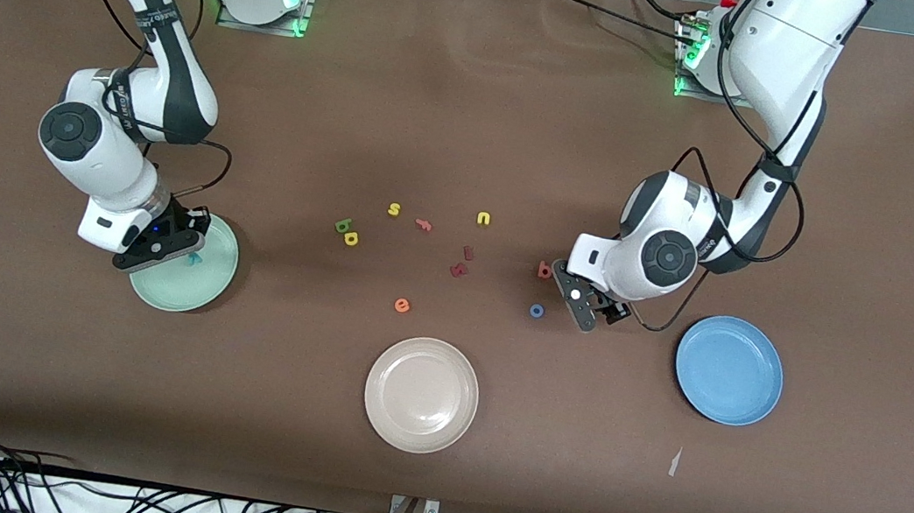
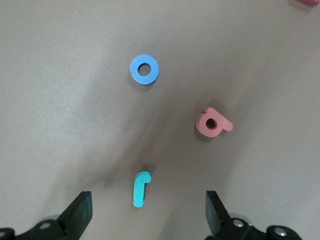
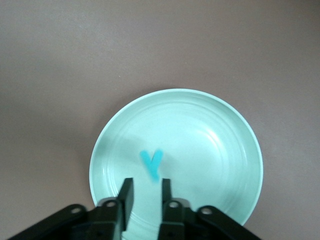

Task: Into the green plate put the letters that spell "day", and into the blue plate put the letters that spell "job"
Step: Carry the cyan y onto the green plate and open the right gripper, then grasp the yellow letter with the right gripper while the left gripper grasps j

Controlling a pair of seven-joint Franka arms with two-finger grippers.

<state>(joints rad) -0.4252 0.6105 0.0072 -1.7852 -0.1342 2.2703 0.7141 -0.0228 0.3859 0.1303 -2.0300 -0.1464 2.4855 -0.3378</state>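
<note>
The teal "y" (image 3: 151,163) (image 1: 194,258) lies loose in the green plate (image 3: 210,145) (image 1: 192,292). My right gripper (image 3: 146,187) (image 1: 163,244) hangs just over it, its fingers a little apart with nothing between them. My left gripper (image 2: 147,202) (image 1: 587,309) is wide open low over the table, and the teal "j" (image 2: 140,188) lies on the cloth between its fingers. The blue "o" (image 2: 144,69) (image 1: 536,310) and the salmon "b" (image 2: 212,122) (image 1: 544,270) lie close by. The olive "d" (image 1: 343,226) and the yellow "a" (image 1: 351,238) sit together mid-table. The blue plate (image 1: 729,369) holds nothing.
A beige plate (image 1: 421,394) sits nearest the front camera. Scattered mid-table are a yellow "s" (image 1: 394,209), a yellow "u" (image 1: 484,219), a pink letter (image 1: 424,224), two dark red letters (image 1: 462,262) and an orange "e" (image 1: 402,305).
</note>
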